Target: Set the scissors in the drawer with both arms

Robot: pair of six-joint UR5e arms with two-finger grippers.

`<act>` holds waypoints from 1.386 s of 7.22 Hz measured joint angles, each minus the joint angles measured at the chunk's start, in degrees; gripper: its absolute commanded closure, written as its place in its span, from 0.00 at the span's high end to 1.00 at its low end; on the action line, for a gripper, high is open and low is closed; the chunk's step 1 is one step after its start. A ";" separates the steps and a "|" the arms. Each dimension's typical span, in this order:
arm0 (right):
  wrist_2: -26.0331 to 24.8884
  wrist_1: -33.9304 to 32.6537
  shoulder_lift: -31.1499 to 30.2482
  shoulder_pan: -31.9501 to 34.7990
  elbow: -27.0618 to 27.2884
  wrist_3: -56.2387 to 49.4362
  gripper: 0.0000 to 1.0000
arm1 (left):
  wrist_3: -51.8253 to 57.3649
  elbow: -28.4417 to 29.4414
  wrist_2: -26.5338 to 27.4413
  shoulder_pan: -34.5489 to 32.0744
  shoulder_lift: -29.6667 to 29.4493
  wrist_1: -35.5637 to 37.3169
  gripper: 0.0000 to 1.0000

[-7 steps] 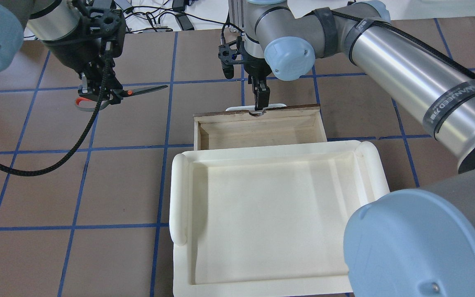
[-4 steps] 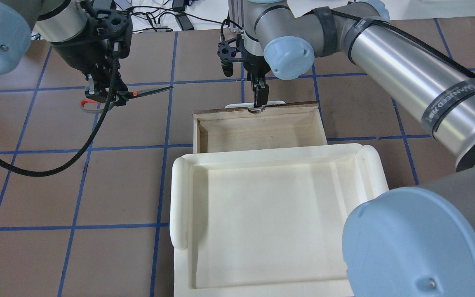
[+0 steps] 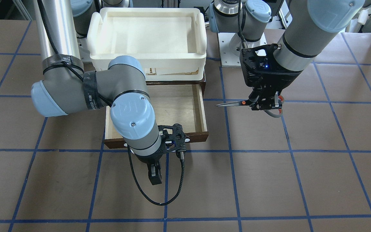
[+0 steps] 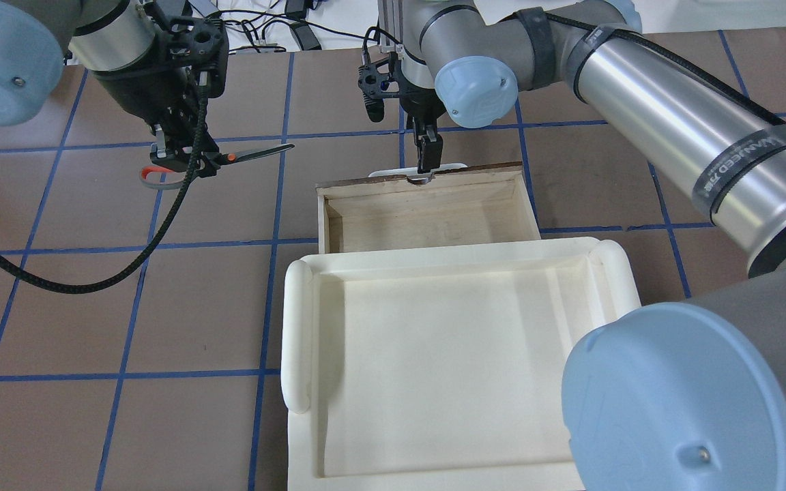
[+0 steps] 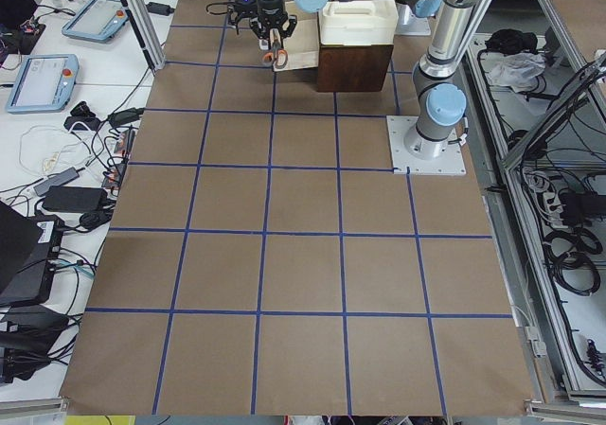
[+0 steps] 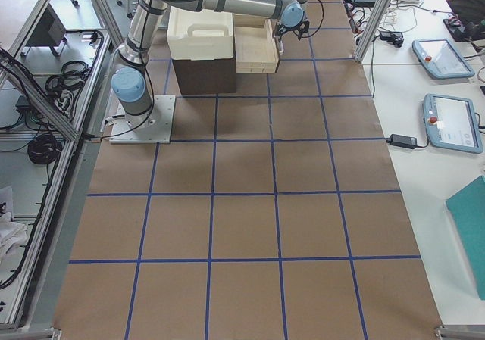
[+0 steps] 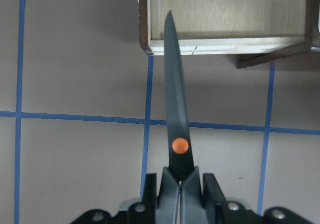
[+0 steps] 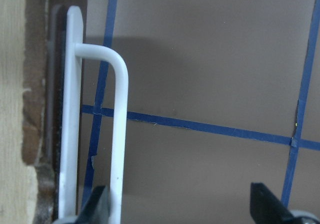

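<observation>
My left gripper (image 4: 181, 153) is shut on the scissors (image 4: 243, 154) near their pivot and holds them level above the table, left of the drawer. In the left wrist view the blades (image 7: 175, 99) point at a corner of the open drawer (image 7: 225, 14). The drawer (image 4: 427, 211) stands pulled out and shows pale plywood with nothing in it. My right gripper (image 4: 427, 162) is at the drawer's white bar handle (image 8: 120, 134). Its fingers (image 8: 97, 206) are spread wide, with the bar just inside one of them. In the front view the right gripper (image 3: 155, 175) hangs before the dark drawer front (image 3: 192, 138).
A cream-white plastic tray (image 4: 295, 334) sits on top of the cabinet above the drawer (image 3: 175, 106) and also shows in the front view (image 3: 95, 35). The left arm's black cable (image 4: 59, 283) loops over the brown table with its blue grid lines.
My left gripper has moved right, toward the drawer, with the scissors. The drawer front has slid a little farther out, and my right gripper has moved with it.
</observation>
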 measured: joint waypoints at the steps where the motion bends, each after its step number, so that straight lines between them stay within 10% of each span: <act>1: -0.14 0.01 0.00 -0.12 -0.03 0.02 1.00 | -0.40 0.00 -0.30 -0.33 -0.06 0.00 0.00; 10: -0.57 3.97 -2.92 -5.31 -0.23 -2.34 1.00 | -16.43 2.13 -0.76 -10.35 -3.74 -0.34 0.00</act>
